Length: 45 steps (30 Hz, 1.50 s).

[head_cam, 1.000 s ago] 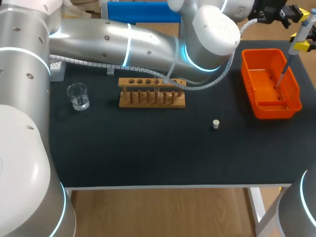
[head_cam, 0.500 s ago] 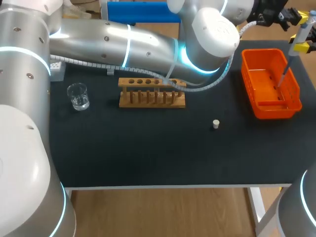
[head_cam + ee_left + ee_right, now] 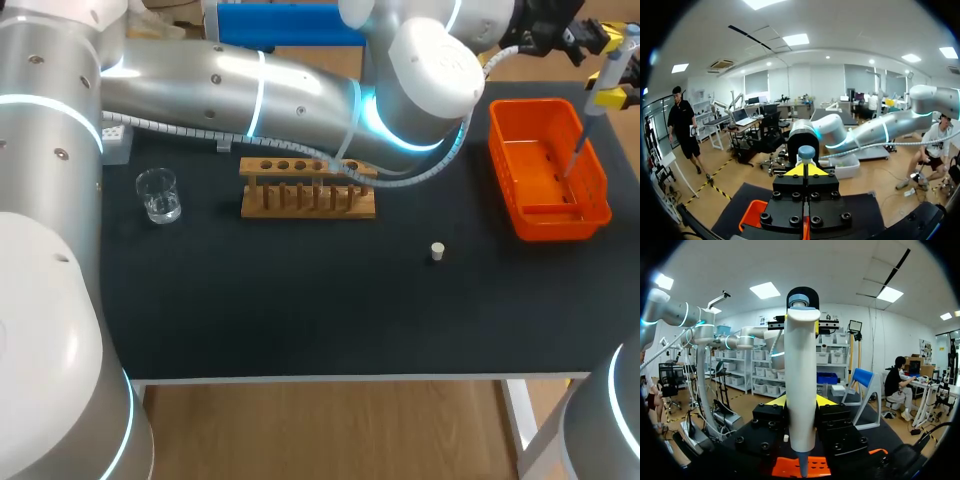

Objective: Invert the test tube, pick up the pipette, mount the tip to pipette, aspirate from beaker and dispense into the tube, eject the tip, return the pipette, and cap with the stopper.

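Right gripper (image 3: 802,401) clamps the pipette (image 3: 802,380) over the orange bin (image 3: 530,215), left gripper (image 3: 806,170) is closed with the blue knob (image 3: 806,151) just ahead; risk: an off-centre push skids off or twists the pipette, dropping the tip (image 3: 575,150) outside.

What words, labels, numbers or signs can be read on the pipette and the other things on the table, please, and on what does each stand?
None can be read.
The pipette shows no legible print in the head or right wrist view.
The beaker, wooden rack, stopper and orange bin bear no readable marks.
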Tool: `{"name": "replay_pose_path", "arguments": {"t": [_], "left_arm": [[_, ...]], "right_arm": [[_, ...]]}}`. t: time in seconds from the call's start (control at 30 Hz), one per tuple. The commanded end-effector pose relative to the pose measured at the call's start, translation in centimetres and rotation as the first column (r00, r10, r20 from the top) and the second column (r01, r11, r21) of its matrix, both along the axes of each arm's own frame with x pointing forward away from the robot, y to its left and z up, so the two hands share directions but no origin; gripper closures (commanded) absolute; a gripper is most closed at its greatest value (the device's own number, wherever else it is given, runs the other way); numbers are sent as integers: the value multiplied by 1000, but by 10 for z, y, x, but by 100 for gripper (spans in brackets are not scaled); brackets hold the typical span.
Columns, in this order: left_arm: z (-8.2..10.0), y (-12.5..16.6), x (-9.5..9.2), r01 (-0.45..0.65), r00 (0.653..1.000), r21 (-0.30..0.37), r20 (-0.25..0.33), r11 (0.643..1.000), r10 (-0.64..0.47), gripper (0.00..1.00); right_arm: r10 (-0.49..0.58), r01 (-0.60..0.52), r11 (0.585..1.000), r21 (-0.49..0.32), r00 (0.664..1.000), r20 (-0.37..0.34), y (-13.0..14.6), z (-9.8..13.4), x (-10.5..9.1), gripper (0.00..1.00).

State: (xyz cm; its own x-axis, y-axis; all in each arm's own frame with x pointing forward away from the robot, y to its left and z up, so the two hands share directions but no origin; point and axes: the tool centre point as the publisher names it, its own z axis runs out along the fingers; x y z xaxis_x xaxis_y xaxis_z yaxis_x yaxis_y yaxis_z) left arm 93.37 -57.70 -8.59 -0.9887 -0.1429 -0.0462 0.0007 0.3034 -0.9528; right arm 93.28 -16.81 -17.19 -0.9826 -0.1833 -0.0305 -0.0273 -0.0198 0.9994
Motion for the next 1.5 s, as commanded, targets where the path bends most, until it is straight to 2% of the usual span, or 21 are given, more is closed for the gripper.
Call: {"name": "replay_pose_path", "arguments": {"t": [0.03, 0.87, 1.23, 1.27, 1.3, 1.33, 1.5], "left_arm": [[-14, -5, 2, 8, 1000, -43, 9, 999, -8, 100], [-35, -6, -2, 2, 1000, -45, -7, 999, -2, 100], [-3, 4, 2, -28, 999, -46, 38, 999, 30, 100], [0, 5, 3, -28, 999, -46, 40, 999, 29, 63], [3, 5, 3, -27, 999, -47, 44, 999, 29, 9], [6, 6, 4, -28, 998, -46, 47, 999, 30, 0], [19, 11, 6, -13, 998, -30, 63, 999, 15, 0]], "right_arm": [[9, -9, 1000, 0, 1000, 1, -1, 7, 3, 100], [9, -9, 1000, 0, 1000, 1, -1, 7, 3, 100], [9, -9, 1000, 0, 1000, 1, -1, 7, 3, 100], [9, -9, 1000, 0, 1000, 1, -1, 7, 3, 100], [9, -9, 1000, 0, 1000, 1, -1, 7, 3, 100], [9, -9, 1000, 0, 1000, 1, -1, 7, 3, 100], [9, -9, 1000, 0, 1000, 1, -1, 7, 3, 100]]}}
